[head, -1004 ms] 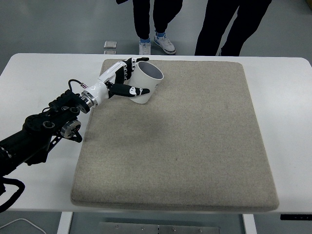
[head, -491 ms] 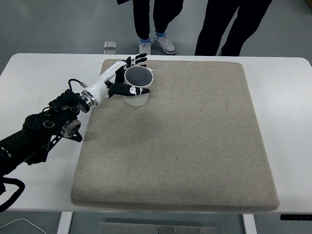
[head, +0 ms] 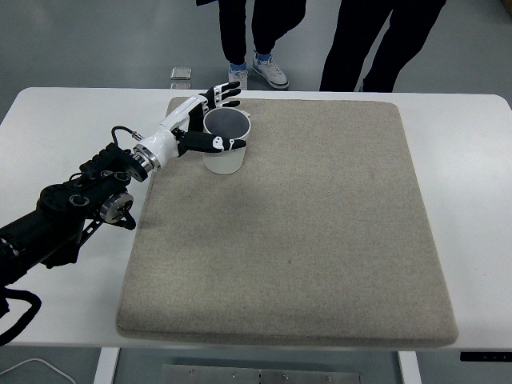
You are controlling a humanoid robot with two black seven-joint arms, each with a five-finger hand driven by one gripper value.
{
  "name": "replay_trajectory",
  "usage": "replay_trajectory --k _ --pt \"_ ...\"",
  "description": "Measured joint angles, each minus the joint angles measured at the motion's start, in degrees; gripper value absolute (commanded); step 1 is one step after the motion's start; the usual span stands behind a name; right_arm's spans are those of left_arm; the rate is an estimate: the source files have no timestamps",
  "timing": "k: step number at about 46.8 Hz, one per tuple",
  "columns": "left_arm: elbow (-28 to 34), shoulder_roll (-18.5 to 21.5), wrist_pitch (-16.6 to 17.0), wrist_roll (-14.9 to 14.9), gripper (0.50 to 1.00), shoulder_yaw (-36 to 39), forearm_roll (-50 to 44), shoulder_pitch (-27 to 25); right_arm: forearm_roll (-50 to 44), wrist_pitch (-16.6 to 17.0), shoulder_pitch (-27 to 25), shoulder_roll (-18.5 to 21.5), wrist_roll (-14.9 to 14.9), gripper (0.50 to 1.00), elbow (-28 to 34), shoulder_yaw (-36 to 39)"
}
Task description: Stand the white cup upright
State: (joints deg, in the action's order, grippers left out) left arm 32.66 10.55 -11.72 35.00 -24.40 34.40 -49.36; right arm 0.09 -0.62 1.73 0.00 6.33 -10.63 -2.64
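The white cup [head: 225, 154] stands upright, mouth up, at the far left corner of the beige mat [head: 320, 232]. My left hand [head: 230, 118] reaches in from the left and brackets the cup. Its fingers [head: 227, 90] are spread out behind the rim. The thumb [head: 218, 145] lies along the cup's near side, at or very close to the wall. The hand looks open rather than clamped on the cup. The right arm is out of view.
The mat covers most of the white table [head: 56, 120]. Two people's legs [head: 256, 40] stand beyond the far edge. A small grey object [head: 181, 74] lies on the floor behind the table.
The cup went from tilted in my left hand to standing upright on the mat. The fingers have since spread away from its rim.
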Motion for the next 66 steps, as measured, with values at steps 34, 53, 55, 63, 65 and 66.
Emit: replay_trajectory --k 34,53,55,63,65,66 --pt "2.59 1.31 -0.60 0.00 0.994 -7.26 -0.26 -2.68 0.00 0.00 0.03 0.00 0.01 0.930 -0.01 0.00" --pt "-3.30 0.20 0.45 0.00 0.994 -7.22 -11.53 -8.27 0.00 0.00 0.00 0.00 0.01 0.930 -0.02 0.00" --pt "-4.24 -0.11 0.65 0.00 0.994 -7.27 -12.49 -8.78 0.00 0.00 0.01 0.00 0.02 0.930 -0.02 0.00" --pt "-5.39 -0.52 3.84 0.00 0.994 -7.23 -18.37 -10.01 0.00 0.00 -0.01 0.00 0.03 0.930 0.00 0.00" --pt "-5.41 -0.53 4.84 0.00 0.994 -7.17 -19.93 -10.13 0.00 0.00 -0.01 0.00 0.03 0.930 0.00 0.00" --pt "-5.41 -0.53 5.11 0.00 0.994 -7.18 -20.52 -10.19 0.00 0.00 -0.01 0.00 0.02 0.930 0.00 0.00"
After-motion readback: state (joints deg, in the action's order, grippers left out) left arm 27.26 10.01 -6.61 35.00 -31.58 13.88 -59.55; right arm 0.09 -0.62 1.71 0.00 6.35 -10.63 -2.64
